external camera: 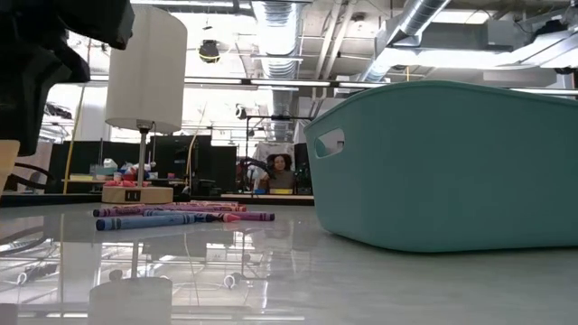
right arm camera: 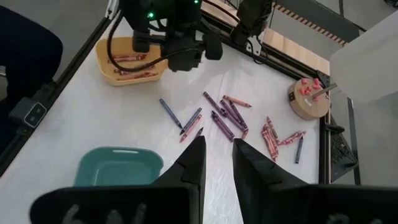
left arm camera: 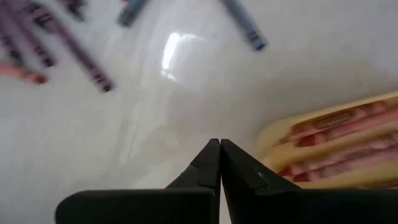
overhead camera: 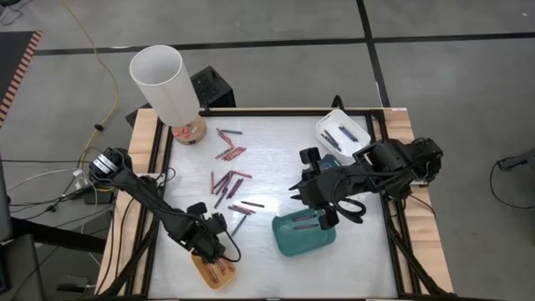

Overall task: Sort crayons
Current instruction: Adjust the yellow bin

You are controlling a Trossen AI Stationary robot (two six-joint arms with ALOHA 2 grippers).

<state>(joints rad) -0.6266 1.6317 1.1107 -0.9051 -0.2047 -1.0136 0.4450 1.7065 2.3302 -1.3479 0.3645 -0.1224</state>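
Observation:
Several crayons (overhead camera: 230,180), purple, red and blue-grey, lie loose on the white table's middle and also show in the low view (external camera: 172,215). Red crayons lie in the yellow tray (left arm camera: 336,143) at the near left, and a few dark ones in the teal tray (overhead camera: 305,234) and the white tray (overhead camera: 343,130). My left gripper (left arm camera: 219,144) is shut and empty. It points down over bare table just beside the yellow tray (overhead camera: 213,272). My right gripper (right arm camera: 217,146) hangs high over the table's right half, its fingers a little apart with nothing between them.
A lamp with a white shade (overhead camera: 167,84) stands on a round wooden base (overhead camera: 188,130) at the far left corner. The teal tray (external camera: 442,162) fills the right of the low view. A dark frame runs around the table (overhead camera: 276,267).

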